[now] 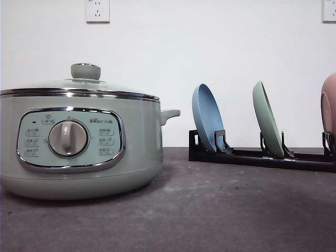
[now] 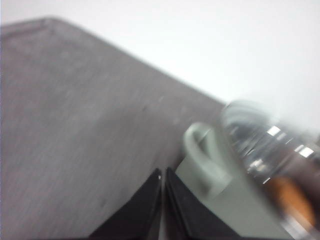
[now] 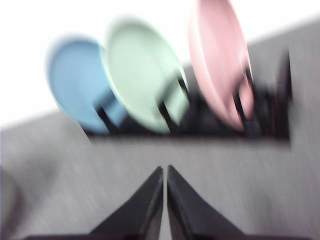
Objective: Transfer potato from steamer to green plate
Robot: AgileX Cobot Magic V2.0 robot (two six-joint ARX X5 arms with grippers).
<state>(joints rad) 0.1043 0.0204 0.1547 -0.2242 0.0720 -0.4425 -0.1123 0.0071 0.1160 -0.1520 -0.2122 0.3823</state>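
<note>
The pale sage-green steamer [image 1: 79, 147] stands at the left of the table with its glass lid and green knob [image 1: 85, 71] on. In the left wrist view the steamer's side handle [image 2: 202, 155] is close beyond my left gripper [image 2: 163, 174], whose fingers are shut on nothing; an orange-brown blur seen through the glass lid is the potato [image 2: 290, 197]. The green plate [image 1: 268, 119] stands upright in the black rack, between the blue and pink plates. My right gripper [image 3: 165, 170] is shut, empty, over the table facing the green plate [image 3: 142, 75].
A black dish rack [image 1: 262, 155] at the back right holds a blue plate [image 1: 207, 118] and a pink plate [image 1: 329, 107] besides the green one. Grey table surface [image 1: 210, 210] lies open in front of the rack. A white wall stands behind.
</note>
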